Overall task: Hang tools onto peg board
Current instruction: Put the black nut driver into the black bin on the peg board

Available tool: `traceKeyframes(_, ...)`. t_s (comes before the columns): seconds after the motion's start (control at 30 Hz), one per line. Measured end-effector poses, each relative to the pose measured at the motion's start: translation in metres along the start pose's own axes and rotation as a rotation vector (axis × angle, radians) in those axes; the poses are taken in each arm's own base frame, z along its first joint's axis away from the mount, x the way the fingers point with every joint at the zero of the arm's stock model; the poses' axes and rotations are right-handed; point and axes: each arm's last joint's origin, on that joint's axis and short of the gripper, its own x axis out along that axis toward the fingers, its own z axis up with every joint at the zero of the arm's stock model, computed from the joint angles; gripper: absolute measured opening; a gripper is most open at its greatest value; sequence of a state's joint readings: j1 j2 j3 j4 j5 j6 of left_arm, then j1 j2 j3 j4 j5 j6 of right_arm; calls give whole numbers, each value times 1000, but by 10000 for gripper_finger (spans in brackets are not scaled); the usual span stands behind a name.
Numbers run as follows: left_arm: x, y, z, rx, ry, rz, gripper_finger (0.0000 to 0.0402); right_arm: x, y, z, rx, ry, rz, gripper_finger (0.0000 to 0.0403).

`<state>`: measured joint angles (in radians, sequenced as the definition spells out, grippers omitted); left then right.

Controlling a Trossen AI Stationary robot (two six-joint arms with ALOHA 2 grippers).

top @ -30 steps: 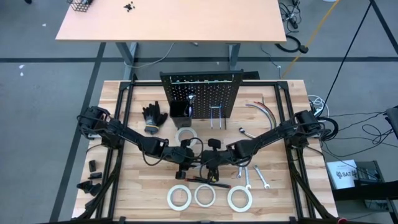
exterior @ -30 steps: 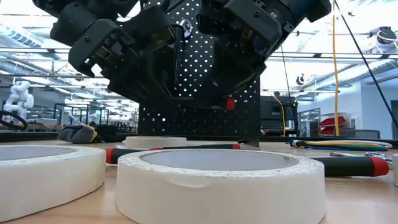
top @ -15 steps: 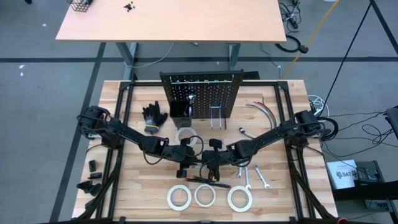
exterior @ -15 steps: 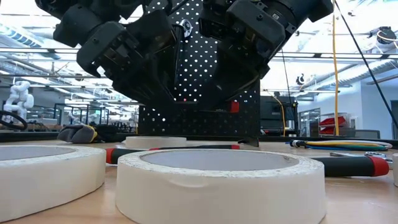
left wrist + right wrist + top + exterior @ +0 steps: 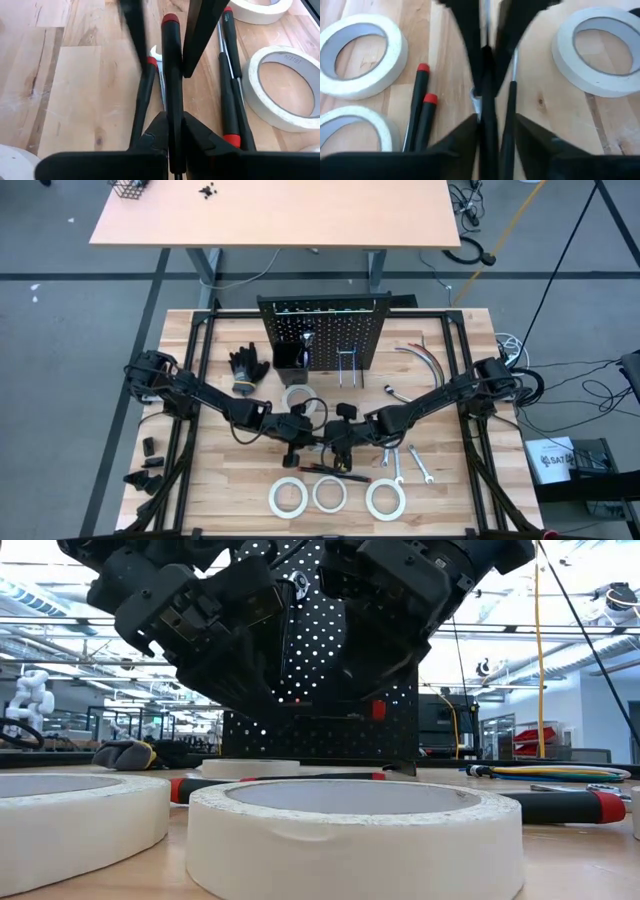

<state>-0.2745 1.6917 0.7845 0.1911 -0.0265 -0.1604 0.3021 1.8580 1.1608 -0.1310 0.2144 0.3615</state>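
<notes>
Left wrist view: left gripper (image 5: 174, 131) clenched on screwdriver (image 5: 172, 75), mid-table, held above tabletop, long axis along the gripper, red cap pointing away. Right gripper (image 5: 492, 127) released around same screwdriver.

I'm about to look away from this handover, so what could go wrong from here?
1. The left gripper is shut on the held screwdriver while the right gripper stands open around it. Held by one narrow pinch, it may swivel or slip.
2. If it drops, it lands among the loose screwdrivers and the wrench lying below, and may scatter them.
</notes>
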Motion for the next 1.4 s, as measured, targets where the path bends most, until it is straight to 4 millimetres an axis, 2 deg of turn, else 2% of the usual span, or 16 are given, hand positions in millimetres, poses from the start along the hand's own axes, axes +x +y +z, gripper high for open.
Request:
traceKeyframes(0.07,0,0,0,-14,4,1,19,-2,1,3,20,7,0,167)
traceKeyframes(0.17,-1,0,-2,-15,23,2,19,-13,5,17,32,13,49,215)
traceKeyframes(0.3,-8,-5,1,-6,18,-10,19,-35,10,41,40,42,59,246)
traceKeyframes(0.47,-30,-8,13,-4,-27,-10,19,-64,12,62,25,84,34,243)
traceKeyframes(0.67,-77,-9,34,-12,-162,32,19,-102,13,72,-25,12,63,228)
traceKeyframes(0.83,-109,-10,38,-12,-192,53,18,-131,12,75,-84,-86,-48,221)
traceKeyframes(0.93,-124,-13,36,-30,-184,36,18,-142,10,69,-88,-130,-77,219)
traceKeyframes(1.03,-142,-21,38,-39,-239,9,18,-140,10,58,-47,-212,-29,219)
traceKeyframes(1.2,-167,-33,49,-15,-430,17,18,-119,15,50,17,-487,153,219)
traceKeyframes(1.4,-171,-37,63,-3,-735,-15,18,-109,19,58,10,-866,221,219)
